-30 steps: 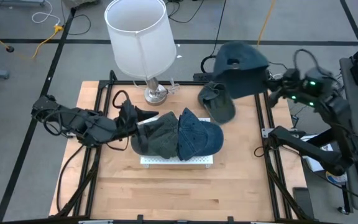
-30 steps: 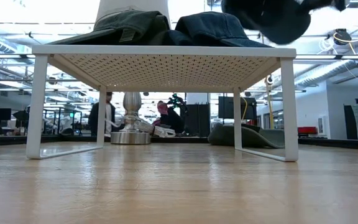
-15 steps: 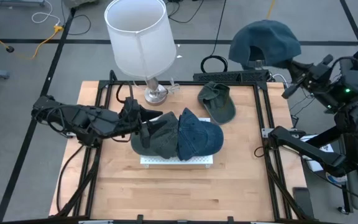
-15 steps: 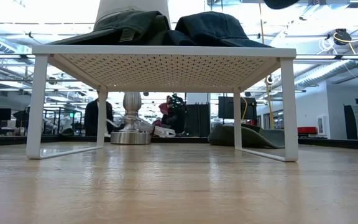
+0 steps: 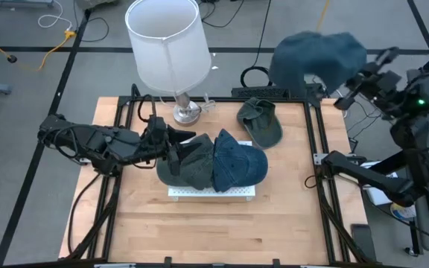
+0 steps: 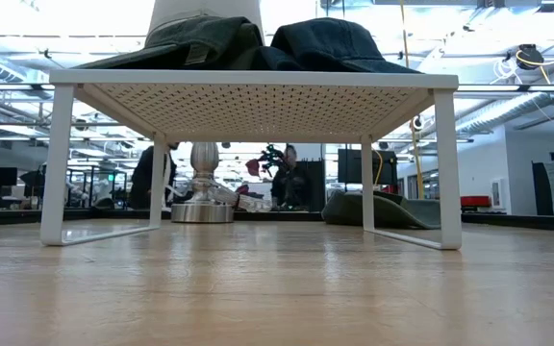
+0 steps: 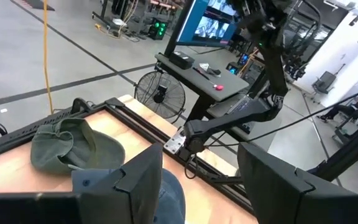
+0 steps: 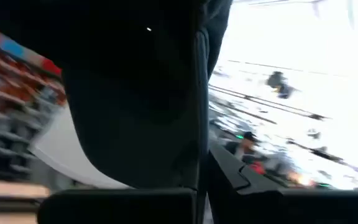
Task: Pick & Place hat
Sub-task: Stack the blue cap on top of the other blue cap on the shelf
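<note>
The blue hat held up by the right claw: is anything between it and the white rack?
Nothing visible blocks the path. The blue hat hangs beyond the table's far edge, but the white rack already carries two hats.

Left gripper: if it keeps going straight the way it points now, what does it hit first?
Probably nothing on the white rack. The left gripper points right, open, fingertips well above the dark green hat; the blue hat lies just beyond.

I am seeing a teal hat [image 5: 319, 58], a white lampshade [image 5: 165, 42], a white perforated rack [image 6: 254, 97], a tan wood desk [image 5: 281, 208].
</note>
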`<act>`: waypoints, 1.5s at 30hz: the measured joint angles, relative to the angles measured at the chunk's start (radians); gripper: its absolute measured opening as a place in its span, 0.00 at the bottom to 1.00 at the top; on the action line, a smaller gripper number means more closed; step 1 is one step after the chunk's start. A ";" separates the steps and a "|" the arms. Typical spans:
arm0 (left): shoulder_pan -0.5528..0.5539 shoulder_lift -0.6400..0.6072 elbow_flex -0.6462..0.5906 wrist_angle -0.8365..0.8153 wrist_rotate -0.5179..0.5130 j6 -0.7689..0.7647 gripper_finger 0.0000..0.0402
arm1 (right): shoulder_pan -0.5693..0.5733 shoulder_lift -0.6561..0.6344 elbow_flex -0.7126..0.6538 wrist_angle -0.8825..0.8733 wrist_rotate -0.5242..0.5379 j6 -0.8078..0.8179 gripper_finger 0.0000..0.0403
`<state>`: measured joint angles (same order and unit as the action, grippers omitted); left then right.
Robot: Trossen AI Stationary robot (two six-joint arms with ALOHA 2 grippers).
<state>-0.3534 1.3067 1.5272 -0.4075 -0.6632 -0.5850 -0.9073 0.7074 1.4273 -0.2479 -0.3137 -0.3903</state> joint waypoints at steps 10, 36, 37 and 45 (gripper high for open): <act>0.006 0.000 0.000 0.002 0.000 -0.004 0.53 | 0.105 0.171 0.009 0.289 -0.033 0.144 0.00; -0.011 -0.056 0.000 0.125 0.083 -0.231 0.53 | 1.086 0.648 0.212 0.727 1.084 -0.940 0.00; -0.016 -0.067 0.000 0.122 0.098 -0.234 0.53 | 1.107 0.659 0.212 0.759 1.110 -0.989 0.00; -0.096 -0.142 0.000 0.118 0.172 -0.334 0.53 | 1.244 0.731 0.212 0.868 1.279 -1.209 0.00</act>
<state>-0.4496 1.1648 1.5276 -0.2894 -0.4916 -0.9189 0.3364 1.4380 1.6394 0.6201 0.9652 -1.5989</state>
